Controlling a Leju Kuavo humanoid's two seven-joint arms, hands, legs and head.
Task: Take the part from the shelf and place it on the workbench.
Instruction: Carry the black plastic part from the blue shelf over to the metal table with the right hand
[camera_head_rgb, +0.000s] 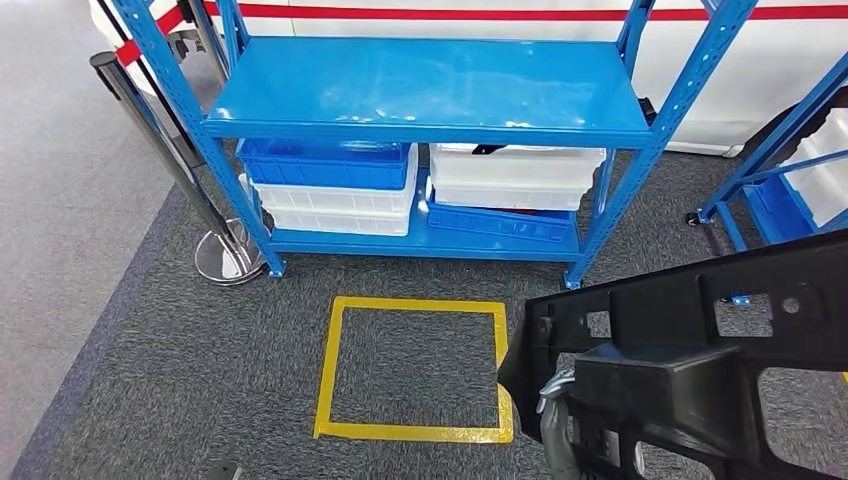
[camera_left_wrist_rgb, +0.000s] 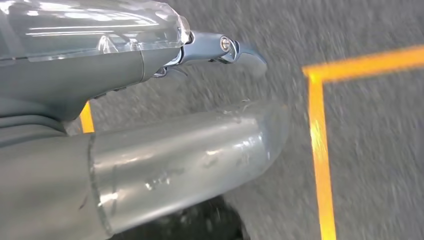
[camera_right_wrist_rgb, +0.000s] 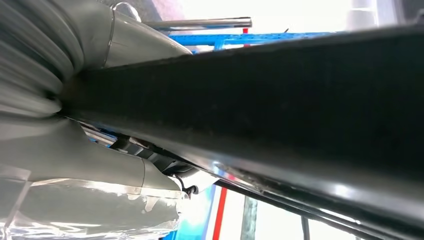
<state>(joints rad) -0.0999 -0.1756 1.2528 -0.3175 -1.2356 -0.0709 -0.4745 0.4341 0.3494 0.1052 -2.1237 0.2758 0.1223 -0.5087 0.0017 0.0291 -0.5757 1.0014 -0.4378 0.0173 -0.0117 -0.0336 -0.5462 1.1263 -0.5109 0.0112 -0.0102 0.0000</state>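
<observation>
covering the floor is grey carpet, paler along the far left edge. to the left of the right hand and further out stands a chrome post on a round shiny base. nearer, just left of that hand, a square of yellow tape is stuck on the carpet. beyond the tape stands a blue shelf with a bare glossy top board; under it sit a blue bin on a white bin, and beside them a white bin resting on a blue bin. a white vehicle with a red stripe stands behind. far right, a second blue shelf is cut off by the frame.

the left hand hangs over the carpet near a corner of the tape, empty, its thumb and a silver finger apart. the floor there is blurred.

the right hand grips the part, a black plastic panel with square cut-outs, held off the shelf in front of the robot, to the right of the tape square. its long axis runs from beside the hand up and away to the right, one broad face tipped toward the head camera. in the right wrist view the part crosses as a dark bar pressed between thumb and palm cover. its right and lower ends are cut off, and most of the hand is hidden behind it.
</observation>
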